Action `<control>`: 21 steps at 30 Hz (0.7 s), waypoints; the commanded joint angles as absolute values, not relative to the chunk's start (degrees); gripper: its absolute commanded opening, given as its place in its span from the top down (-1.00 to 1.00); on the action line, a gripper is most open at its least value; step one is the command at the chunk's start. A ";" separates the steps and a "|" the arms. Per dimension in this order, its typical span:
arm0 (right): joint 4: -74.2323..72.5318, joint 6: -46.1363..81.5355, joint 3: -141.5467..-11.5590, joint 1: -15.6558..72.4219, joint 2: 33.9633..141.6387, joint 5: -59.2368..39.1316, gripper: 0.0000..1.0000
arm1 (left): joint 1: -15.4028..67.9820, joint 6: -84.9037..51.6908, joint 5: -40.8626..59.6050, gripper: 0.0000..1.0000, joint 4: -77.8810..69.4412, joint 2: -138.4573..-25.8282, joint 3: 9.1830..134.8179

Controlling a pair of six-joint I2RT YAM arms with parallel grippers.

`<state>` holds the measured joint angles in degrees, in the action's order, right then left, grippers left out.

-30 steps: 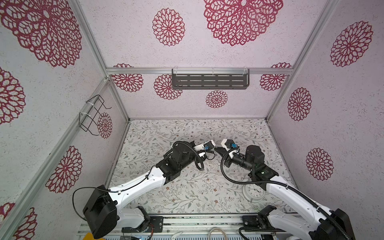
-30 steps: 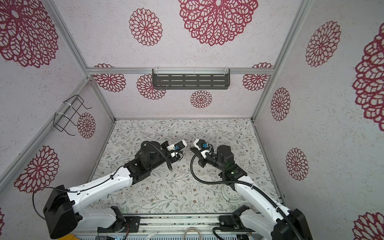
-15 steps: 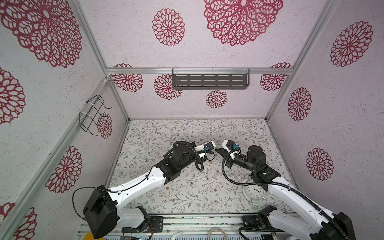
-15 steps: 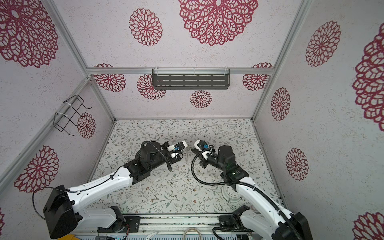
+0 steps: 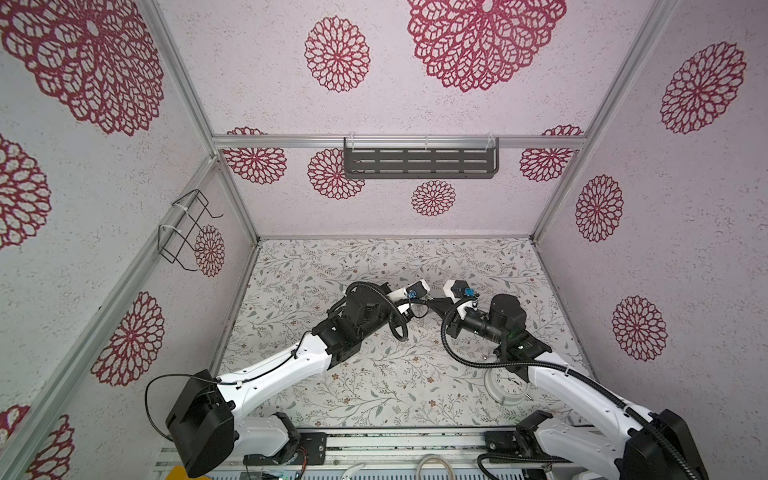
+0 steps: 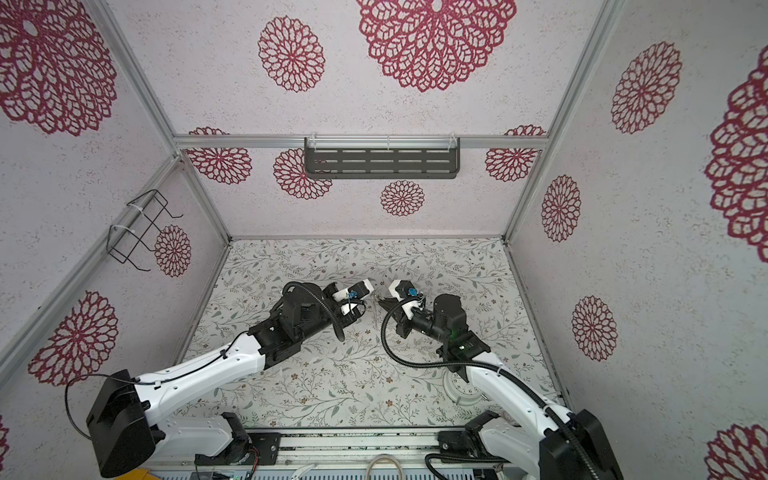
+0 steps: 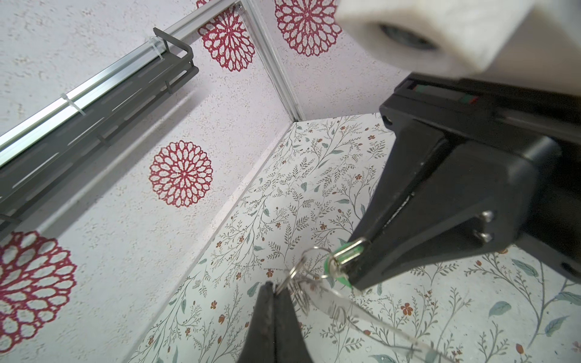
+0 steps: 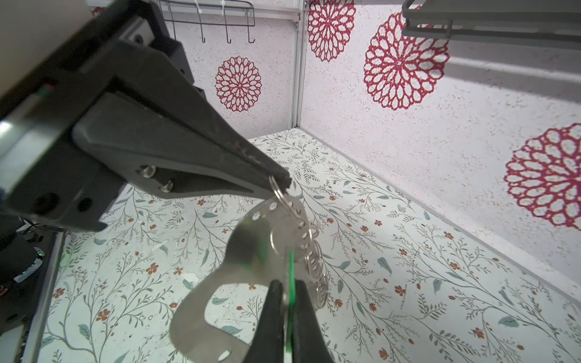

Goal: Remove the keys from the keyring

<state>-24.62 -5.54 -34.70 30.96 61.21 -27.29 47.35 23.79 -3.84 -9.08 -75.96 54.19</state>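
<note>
Left gripper [image 8: 280,183]: fingers pressed together, pinching a small silver wire split ring [image 8: 278,192] at the very tips; nothing else sits between them.

Right gripper [image 8: 289,301]: fingers clamped on the flat faces of a small dull-metal key with a bright green plastic tag [image 8: 291,267], the tag showing edge-on in the narrow gap. The left wrist view confirms this grip, with the green-tagged key [image 7: 339,261] seated at the tip of the right gripper [image 7: 349,267].

Flat dull grey metal keyring, an elongated loop with a large oval opening [image 8: 188,314]: it hangs from the split ring between the two grippers, tilted, clear of the floral-patterned tabletop [image 8: 408,283]. A bunch of further small wire rings [image 8: 316,264] hangs along one edge of the keyring, just beside the green-tagged key. A second key cannot be made out in the cluster.

In both top views the two grippers meet tip to tip over the tabletop, slightly toward 12 o'clock from its centre. The left arm reaches in from 8 o'clock, the right arm from 4 o'clock. The keyring is too small to read there.

Round white alarm clock [image 5: 503,386]: lying on the tabletop at 4 o'clock from the meeting point, well apart from it, partly under the right arm.

Dark grey slotted shelf [image 5: 419,162]: on the back wall at 12 o'clock. Black wire rack [image 5: 187,228]: on the left wall at 10 o'clock
</note>
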 commanded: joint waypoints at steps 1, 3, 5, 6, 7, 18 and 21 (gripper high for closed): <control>-24.37 -3.59 -35.66 31.46 62.04 -30.41 1.00 | 45.55 22.77 -8.76 1.00 -14.12 -76.45 56.33; -24.19 -3.47 -36.20 31.51 62.85 -30.98 1.00 | 45.53 22.62 -8.52 1.00 -14.18 -76.71 56.51; -23.84 -3.08 -37.19 31.55 64.04 -31.83 1.00 | 45.53 22.59 -8.36 1.00 -14.24 -77.03 56.84; -23.83 -3.01 -37.54 31.62 64.56 -32.21 1.00 | 45.53 22.59 -8.44 1.00 -14.25 -77.27 56.99; -24.00 -2.84 -37.91 31.68 64.93 -32.55 1.00 | 45.53 22.63 -8.38 1.00 -14.33 -77.43 57.14; -25.05 0.39 -38.23 31.99 64.61 -38.34 1.00 | 45.11 24.49 -11.49 1.00 -14.90 -79.41 57.92; -24.97 1.48 -38.64 31.91 64.56 -40.04 1.00 | 44.91 25.03 -12.19 1.00 -14.68 -79.75 58.26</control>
<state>-24.58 -0.05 -37.39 30.85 65.67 -31.03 46.98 24.01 -6.66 -10.00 -79.11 55.44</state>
